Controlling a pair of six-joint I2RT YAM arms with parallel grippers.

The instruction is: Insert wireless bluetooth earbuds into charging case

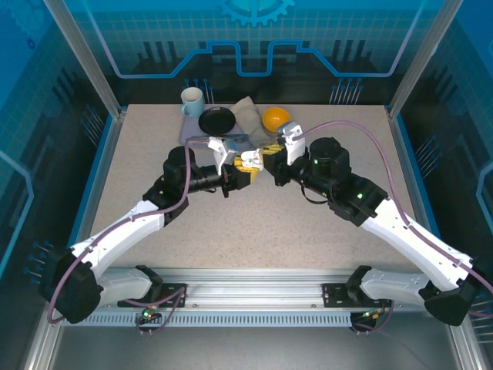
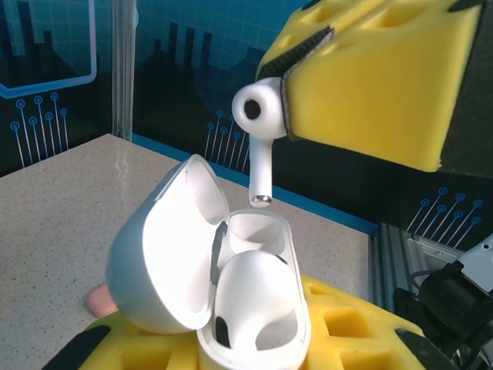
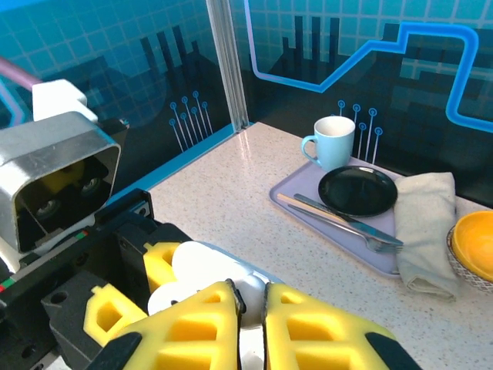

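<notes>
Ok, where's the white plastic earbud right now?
In the left wrist view, centre frame, the white plastic earbud hangs stem-down from the right gripper, just above the open white charging case, not yet inside.

Walled at the back and both sides by blue translucent panels [image 1: 254, 38] printed with circuit lines. Framed by aluminium posts [image 1: 83, 54] in the upper corners. Floored with a speckled beige tabletop [image 1: 254, 231], evenly lit. Edged along the bottom by a slotted metal rail [image 1: 254, 297].

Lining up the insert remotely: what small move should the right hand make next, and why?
Probably ease the right hand straight down. Its small white plastic earbud hangs stem-down just above, not touching, the open glossy white charging case clamped in the left hand, roughly over the rear socket.
</notes>
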